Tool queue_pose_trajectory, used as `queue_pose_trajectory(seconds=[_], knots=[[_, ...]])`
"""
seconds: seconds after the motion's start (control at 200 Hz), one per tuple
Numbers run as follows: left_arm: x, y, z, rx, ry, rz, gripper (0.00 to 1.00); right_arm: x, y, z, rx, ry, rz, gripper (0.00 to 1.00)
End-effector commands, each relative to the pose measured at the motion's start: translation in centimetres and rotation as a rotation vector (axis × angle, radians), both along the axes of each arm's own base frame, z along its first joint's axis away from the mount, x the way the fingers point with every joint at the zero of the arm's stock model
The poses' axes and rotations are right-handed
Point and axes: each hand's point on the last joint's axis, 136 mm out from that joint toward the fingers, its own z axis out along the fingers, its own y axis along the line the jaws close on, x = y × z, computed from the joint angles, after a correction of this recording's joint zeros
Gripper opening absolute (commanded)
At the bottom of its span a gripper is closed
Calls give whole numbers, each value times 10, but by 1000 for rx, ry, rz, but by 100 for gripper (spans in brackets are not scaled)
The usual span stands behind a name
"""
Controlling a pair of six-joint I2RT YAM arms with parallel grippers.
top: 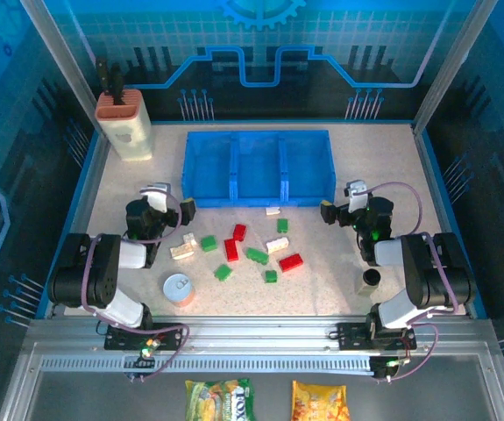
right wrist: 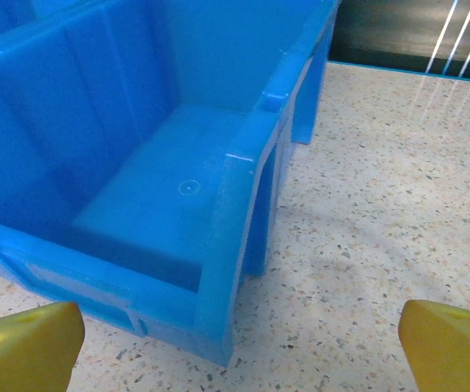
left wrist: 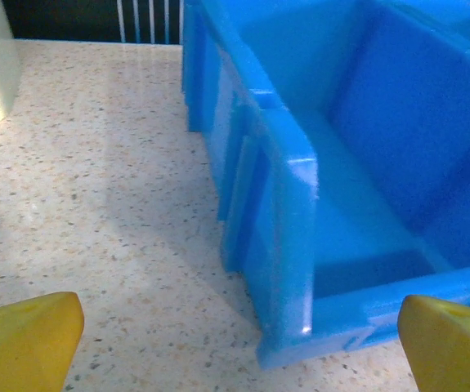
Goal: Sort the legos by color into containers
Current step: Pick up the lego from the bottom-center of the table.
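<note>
The blue tray with 3 side-by-side boxes sits at 12 o'clock on the speckled table. The legos lie loose in the middle of the table, at 6 o'clock from the tray and all outside it. They are red, green and cream. 1 cream brick lies closest to the tray's front wall.

The left gripper hangs at 9 o'clock from the bricks, near the tray's left front corner. Its jaws are spread wide apart and hold nothing. In the left wrist view, its yellow fingertips sit low at both sides, with the tray's corner between them. The right gripper hangs at 3 o'clock from the bricks, near the right front corner. Its jaws are wide apart too, and empty.

A round can stands at 7 o'clock from the bricks, close to the left arm. A small black cylinder stands at 4 o'clock, just beside the right arm. A beige holder with an orange top stands at 10 o'clock from the tray. 2 snack packets lie at 6 o'clock, off the table.
</note>
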Motion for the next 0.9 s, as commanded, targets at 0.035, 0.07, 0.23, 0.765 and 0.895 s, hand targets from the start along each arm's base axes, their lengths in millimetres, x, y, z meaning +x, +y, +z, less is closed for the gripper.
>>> queue_pose_trajectory(seconds=[0.035,0.07,0.23,0.765,0.895], knots=[[9,14,6,-4,-8,76,99,8,-8,8,-3,-21,-39,100],[9,14,5,-4,-6,76,99,8,-8,8,-3,-22,-41,100],[9,14,5,-3,-6,77,99,8,-7,8,-6,-21,-41,100],[8,21,33,-2,22,117,99,-2,-4,34,-23,-55,-34,100],[4,29,44,-15,37,180,99,-7,-2,49,-41,-48,-48,99]])
